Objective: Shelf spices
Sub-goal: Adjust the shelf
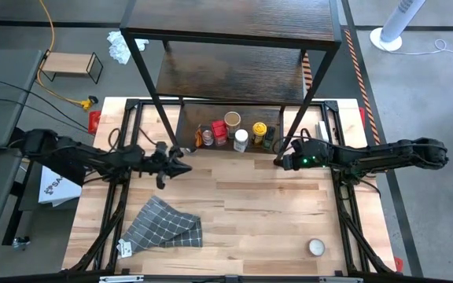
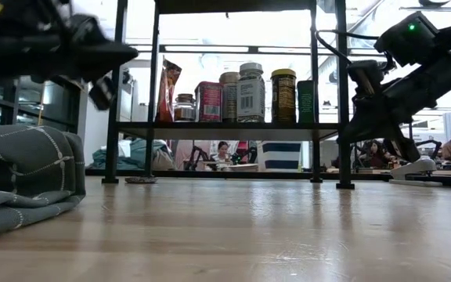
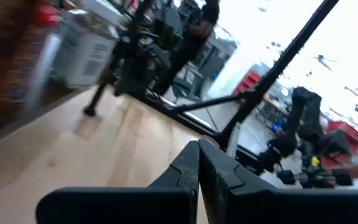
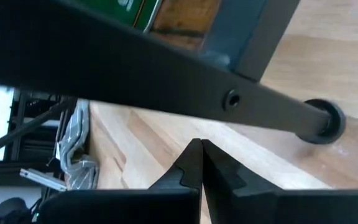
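- Both claws sit pressed together and empty: the left claw hovers over bare table, the right claw hangs just beside the shelf's front right leg.
- Six or so spices stand in a row on the shelf's lowest board.
- One small tin lies alone near the table's front right, well apart from the checked cloth.
- Looks like the last pickup: the right arm would need to open and reach back for that tin.
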